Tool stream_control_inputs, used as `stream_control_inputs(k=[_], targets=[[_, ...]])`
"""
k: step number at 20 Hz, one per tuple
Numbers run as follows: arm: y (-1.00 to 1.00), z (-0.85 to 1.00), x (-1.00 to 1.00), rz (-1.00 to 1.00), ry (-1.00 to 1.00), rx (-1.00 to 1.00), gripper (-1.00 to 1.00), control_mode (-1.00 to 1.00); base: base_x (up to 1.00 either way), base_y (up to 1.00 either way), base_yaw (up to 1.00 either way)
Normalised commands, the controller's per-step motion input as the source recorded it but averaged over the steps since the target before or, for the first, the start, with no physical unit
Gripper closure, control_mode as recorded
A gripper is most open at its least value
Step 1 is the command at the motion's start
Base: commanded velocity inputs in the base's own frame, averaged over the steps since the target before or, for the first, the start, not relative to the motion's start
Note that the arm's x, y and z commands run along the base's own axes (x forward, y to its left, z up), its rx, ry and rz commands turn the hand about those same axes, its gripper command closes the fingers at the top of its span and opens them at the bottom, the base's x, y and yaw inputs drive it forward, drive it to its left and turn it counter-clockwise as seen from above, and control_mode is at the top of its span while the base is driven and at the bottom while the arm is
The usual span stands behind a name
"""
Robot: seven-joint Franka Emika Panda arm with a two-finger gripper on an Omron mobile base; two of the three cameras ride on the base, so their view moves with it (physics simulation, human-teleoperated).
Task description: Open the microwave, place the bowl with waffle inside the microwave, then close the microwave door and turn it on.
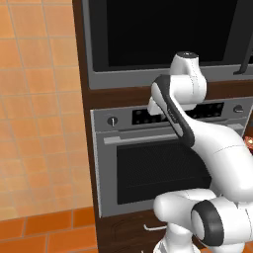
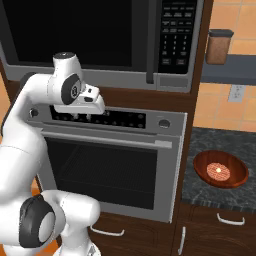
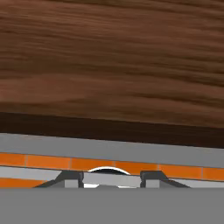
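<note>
End effector [image 2: 82,117] in front of oven control strip [image 2: 107,119], below microwave [image 2: 100,40], pointing down; grip state cannot be told; nothing visibly held or touched. Finger tips [image 3: 70,178] low in hand view, facing dark wood panel [image 3: 112,65]. Microwave door [image 2: 75,30] shut, vertical bar handle [image 2: 151,42] at its right edge. Bowl [image 2: 220,169] with waffle [image 2: 218,171] well apart to the right, on dark speckled table [image 2: 200,192]. Orange tiled floor [image 1: 39,232] below; tan tiled wall [image 1: 34,99] at left.
</note>
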Motion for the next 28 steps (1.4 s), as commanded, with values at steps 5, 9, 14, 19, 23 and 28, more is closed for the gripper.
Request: stream_control_inputs(k=[5, 9, 14, 19, 23, 28], targets=[[-0.11, 0.08, -0.23, 0.00, -0.25, 0.00, -1.00, -1.00, 0.00, 0.00, 0.00], [-0.23, 0.48, -0.53, 0.00, -0.39, 0.00, -1.00, -1.00, 0.00, 0.00, 0.00], [-0.29, 0.51, -0.32, 0.00, -0.32, 0.00, -1.00, -1.00, 0.00, 0.00, 0.00], [-0.22, 0.38, -0.25, 0.00, -0.38, 0.00, -1.00, -1.00, 0.00, 0.00, 0.00], [-0.21, 0.47, 0.00, 0.00, -0.29, 0.00, -1.00, -1.00, 0.00, 0.00, 0.00], [-0.38, 0.52, -0.23, 0.00, -0.36, 0.00, -1.00, -1.00, 0.00, 0.00, 0.00]])
